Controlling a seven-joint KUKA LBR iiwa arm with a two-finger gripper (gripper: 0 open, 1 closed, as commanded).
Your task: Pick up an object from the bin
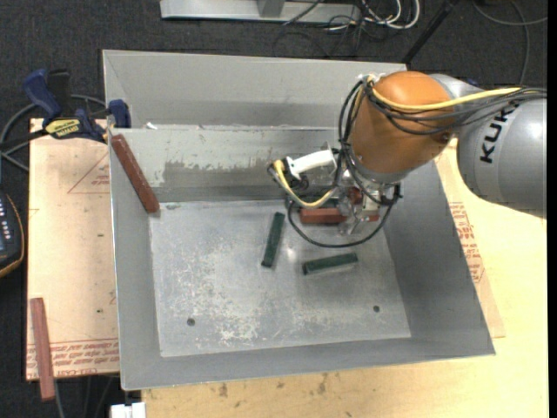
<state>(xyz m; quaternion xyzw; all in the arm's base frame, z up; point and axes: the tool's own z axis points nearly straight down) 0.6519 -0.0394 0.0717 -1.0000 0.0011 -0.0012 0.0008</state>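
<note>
Centre right of the bin (218, 312), the arm's (496, 155) jaws hang over a red-brown block (318, 218), near 2 dark green bars (273, 239); spread or pinching cannot be told. Grasp step, seemingly; next, a firm grip and straight lift.

The bin (261, 320) is grey metal, scuffed paler across its floor. The 2 sticks, left stick (273, 239) and right stick (330, 265), are dark green. The block (318, 218) seems reddish brown in shadow. The slat (134, 174) is brown. The cover (402, 120) is orange, the arm (505, 155) silver-grey, black-lettered.
</note>
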